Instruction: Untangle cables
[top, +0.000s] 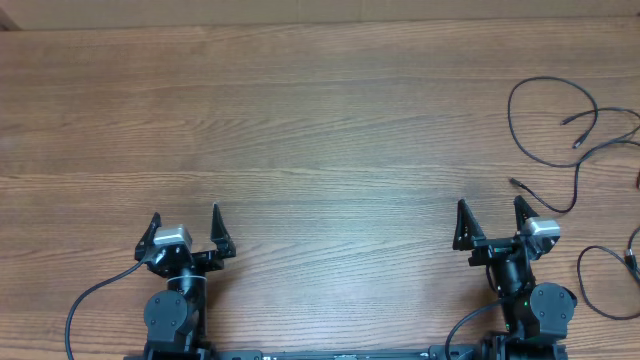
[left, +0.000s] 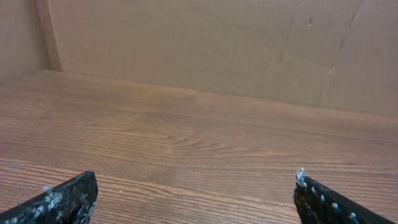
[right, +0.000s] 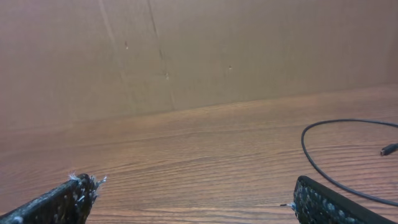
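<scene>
Thin black cables (top: 560, 130) lie looped on the wooden table at the far right, with small plugs at their ends; one loop (top: 600, 285) lies near the right edge beside the right arm. Part of a cable (right: 323, 162) and a plug (right: 388, 149) show in the right wrist view. My right gripper (top: 492, 212) is open and empty, left of and nearer than the cables; its open fingers show in the right wrist view (right: 193, 186). My left gripper (top: 186, 218) is open and empty at the front left, far from the cables; its wrist view (left: 196, 190) shows only bare table.
A brown cardboard wall (left: 205, 43) stands along the table's far edge. The wooden table (top: 300, 120) stretches between the arms. Thicker black robot cables (top: 90, 300) trail from the arm bases at the front.
</scene>
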